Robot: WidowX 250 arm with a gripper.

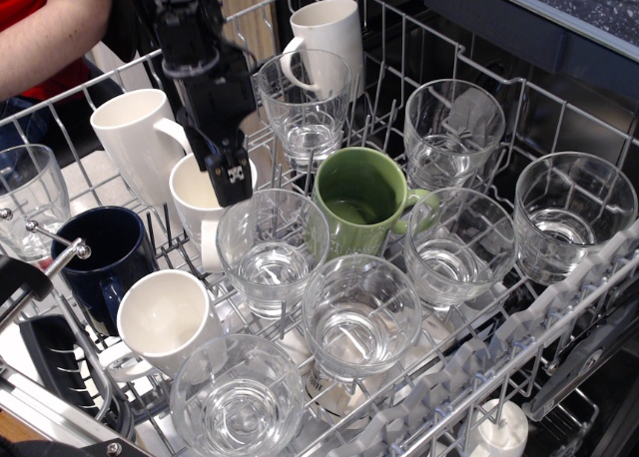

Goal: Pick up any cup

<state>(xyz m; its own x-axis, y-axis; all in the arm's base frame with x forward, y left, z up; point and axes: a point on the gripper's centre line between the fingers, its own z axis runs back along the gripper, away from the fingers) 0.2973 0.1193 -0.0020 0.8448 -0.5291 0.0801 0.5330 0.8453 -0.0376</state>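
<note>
A dishwasher rack (pixel 419 38) of grey wire fills the view, packed with glasses and mugs standing mouth-up. The cup (pixel 272 249), a clear tumbler, stands upright near the middle of the rack, its long axis vertical, just beside the green mug (pixel 361 200) on its right. The gripper (pixel 232 183) hangs over the white mug (pixel 200 206) just behind and left of the cup's rim, so the cup lies forward, right and below. It holds nothing; how far its jaws are parted cannot be told.
</note>
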